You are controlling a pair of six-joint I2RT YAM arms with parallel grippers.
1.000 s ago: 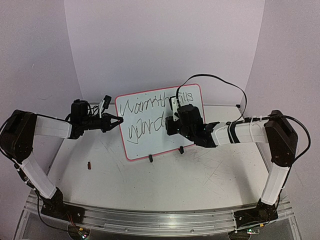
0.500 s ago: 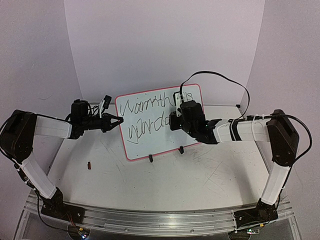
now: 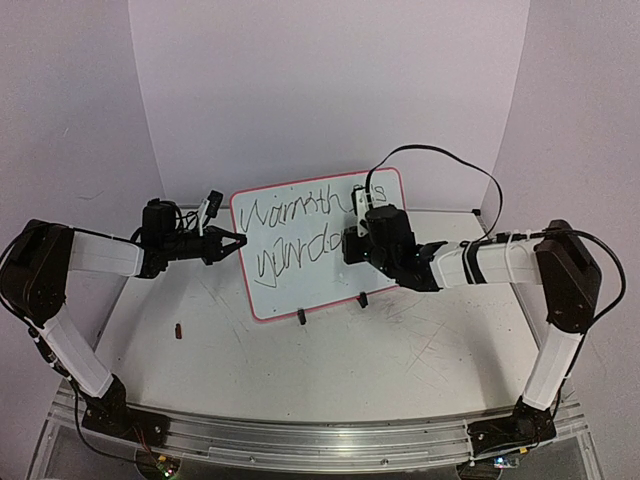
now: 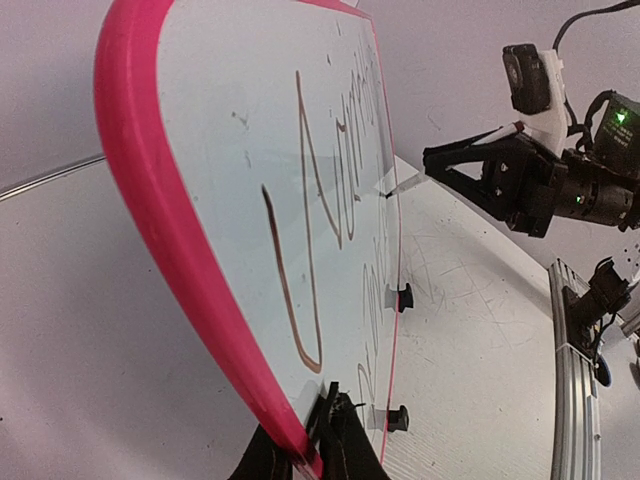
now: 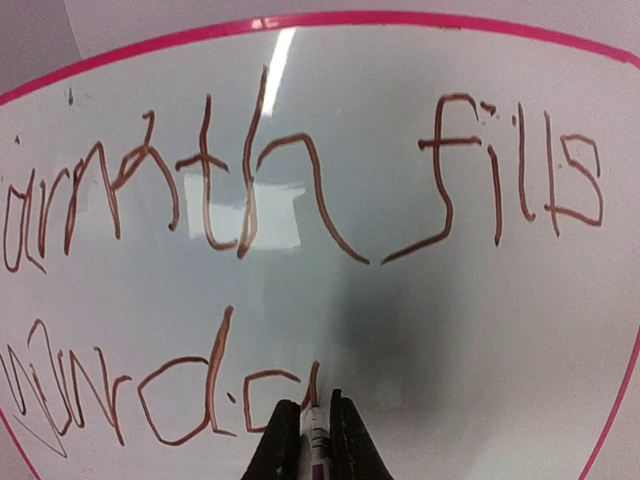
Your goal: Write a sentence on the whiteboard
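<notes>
Whiteboard [image 3: 300,290], top view: stands tilted on two black clip feet [image 3: 299,317] toward the desk's far edge, about midway between its left and right edges, its face turned to the arms.
Open room, top view: the scratched desk [image 3: 330,370] runs from the feet to the near edge. A small dark scrap [image 3: 178,330] lies near the left edge. A white backdrop [image 3: 330,90] rises close behind the board.
Left gripper [image 3: 233,243], top view: reaches in from the left, its tips at the whiteboard's left edge.
Right gripper [image 3: 352,238], top view: set against the board's face, right of centre, covering part of the writing. A black cable [image 3: 440,158] loops above its arm.
Sentence [image 3: 290,230], top view: dark cursive in two lines across the upper part; the lower part is blank.
Frame, left wrist view: the pink-red frame [image 4: 170,260] sweeps down into the left gripper [image 4: 312,440], whose fingers are pinched on that edge. Both feet show beyond.
Marker [image 4: 400,183], left wrist view: its pale tip meets the board's face, and desk lies open past the board's right edge.
Grip, right wrist view: the right gripper [image 5: 310,408] is narrow, clamped on the marker, with the tip at the end of the second line.
Writing, right wrist view: the top line reads "Warmth fills", the second roughly "your da". A streak of glare crosses the "th", and the frame arcs along the top and the right corner.
</notes>
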